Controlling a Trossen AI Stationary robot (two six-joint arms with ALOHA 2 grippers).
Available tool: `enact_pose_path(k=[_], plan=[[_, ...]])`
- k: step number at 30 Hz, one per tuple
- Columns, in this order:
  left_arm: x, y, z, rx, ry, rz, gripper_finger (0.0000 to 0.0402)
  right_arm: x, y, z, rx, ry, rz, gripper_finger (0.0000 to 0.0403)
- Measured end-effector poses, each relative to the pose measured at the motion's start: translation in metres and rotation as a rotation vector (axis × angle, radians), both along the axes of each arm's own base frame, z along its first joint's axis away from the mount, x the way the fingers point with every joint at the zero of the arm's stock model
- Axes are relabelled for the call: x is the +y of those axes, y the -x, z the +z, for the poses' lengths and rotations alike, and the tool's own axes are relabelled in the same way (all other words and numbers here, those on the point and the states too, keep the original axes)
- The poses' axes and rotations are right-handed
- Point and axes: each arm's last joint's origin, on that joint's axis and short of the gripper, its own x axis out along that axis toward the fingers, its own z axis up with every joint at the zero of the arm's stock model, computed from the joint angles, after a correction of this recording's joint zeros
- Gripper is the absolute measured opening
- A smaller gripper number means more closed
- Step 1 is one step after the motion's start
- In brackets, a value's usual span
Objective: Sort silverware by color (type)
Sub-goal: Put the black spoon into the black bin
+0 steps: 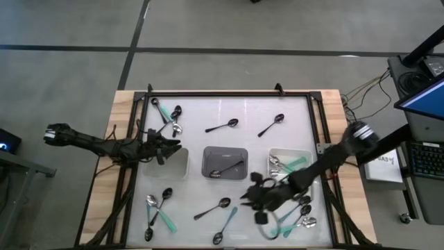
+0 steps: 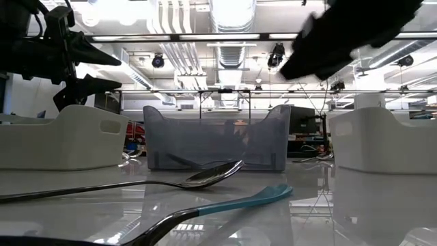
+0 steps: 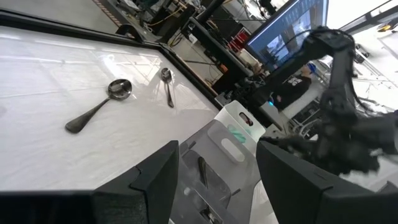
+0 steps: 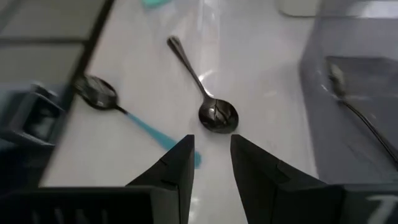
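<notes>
My left gripper (image 1: 173, 146) hovers over the white tray (image 1: 182, 169), fingers half open; my right gripper (image 4: 209, 163) hangs empty, fingers slightly parted, above a black spoon (image 4: 200, 91) lying diagonally near the grey tray (image 1: 225, 162), bowl nearest my fingertips.

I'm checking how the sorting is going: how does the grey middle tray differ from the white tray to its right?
The grey tray is dark, while the white tray is pale. The grey tray holds a dark spoon. The white tray holds a silver spoon and a mint-green spoon. Both are rectangular with rounded corners and sit in the same row across the table.
</notes>
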Motion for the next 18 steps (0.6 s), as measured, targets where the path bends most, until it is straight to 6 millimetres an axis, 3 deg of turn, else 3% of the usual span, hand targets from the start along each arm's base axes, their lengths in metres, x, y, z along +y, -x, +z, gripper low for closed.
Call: enact_pose_path(k=[5, 11, 18], plan=[[0.000, 0.000, 0.000, 0.000, 0.000, 0.000, 0.0198, 0.014, -0.043, -0.016, 0.073, 0.114, 0.035, 0.0096], [0.000, 0.000, 0.000, 0.000, 0.000, 0.000, 0.0198, 0.018, -0.084, -0.027, 0.263, 0.173, 0.053, 0.0096], [0.000, 0.000, 0.000, 0.000, 0.000, 0.000, 0.0198, 0.027, -0.122, -0.027, 0.248, 0.215, 0.189, 0.0096]])
